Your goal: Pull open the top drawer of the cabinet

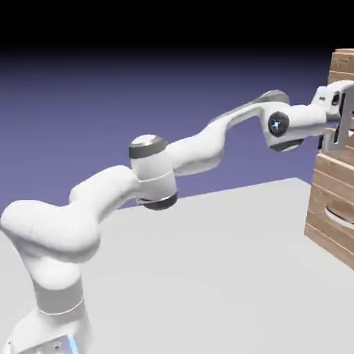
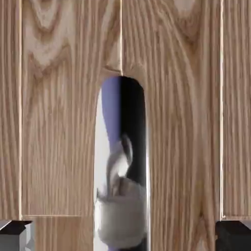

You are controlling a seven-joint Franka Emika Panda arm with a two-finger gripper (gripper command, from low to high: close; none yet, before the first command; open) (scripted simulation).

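The cabinet (image 1: pixel 330 187) stands at the right edge of the table (image 1: pixel 228 276), a box of horizontal light-brown planks cut off by the picture's right side; nothing of its inside shows. The top drawer (image 1: pixel 343 69) is its uppermost plank front, at the height of the gripper (image 1: pixel 343 128), and whether it stands out from the face at all cannot be told from here. Lower down, a curved grey handle (image 1: pixel 340 216) shows on another plank front. In the hand view the frame is filled with wood grain, the plank seams running up and down, and a shiny rounded bar handle (image 2: pixel 121 162) sits midway between the two fingertips (image 2: pixel 14 235), mirroring the violet backdrop and the white arm. The fingertips are at the bottom corners, far apart, with the handle between them and touching neither, so the jaws stand wide and hold nothing. No writing or label can be read anywhere. The table is plain pale grey and bare around the arm (image 1: pixel 159 166), which stretches from the lower left to the cabinet; behind it is a blue-violet backdrop, black along the top.
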